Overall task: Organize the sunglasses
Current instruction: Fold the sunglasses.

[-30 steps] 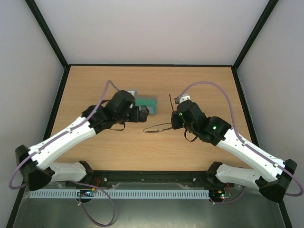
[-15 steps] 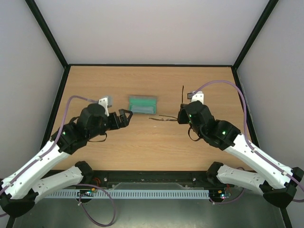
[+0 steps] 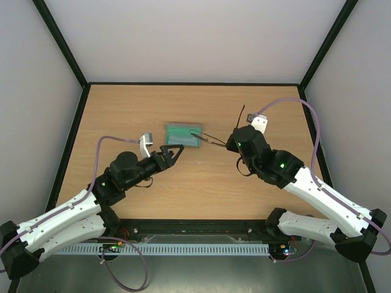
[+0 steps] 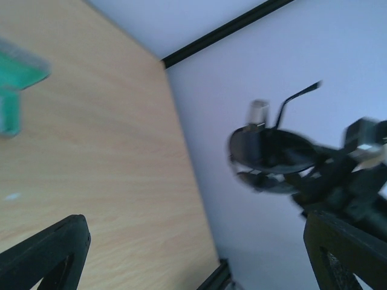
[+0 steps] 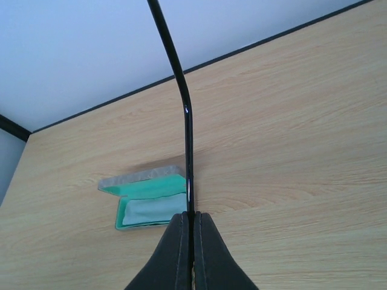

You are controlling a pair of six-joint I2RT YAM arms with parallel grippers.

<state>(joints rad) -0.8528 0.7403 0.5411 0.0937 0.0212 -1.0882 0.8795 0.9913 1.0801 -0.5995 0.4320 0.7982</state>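
The sunglasses (image 3: 211,138) hang in my right gripper (image 3: 231,142), which is shut on one slim temple arm (image 5: 188,151). The other temple arm points up and back. The front of the pair reaches towards the right end of the open grey case (image 3: 183,134). The case has green lining and lies at the table's middle, with a light blue cloth (image 5: 154,211) inside. My left gripper (image 3: 175,151) is open and empty, just near-left of the case. The blurred left wrist view shows the two dark lenses (image 4: 272,151) ahead and both of my fingers (image 4: 51,251) spread apart.
The wooden table (image 3: 140,104) is bounded by black edges and pale walls. The case (image 5: 148,196) lies below and left of the held temple arm in the right wrist view. A corner of the case (image 4: 15,78) shows at the left in the left wrist view.
My left arm has pulled back from the case towards the near left, its gripper open. My right gripper has carried the sunglasses towards the case.
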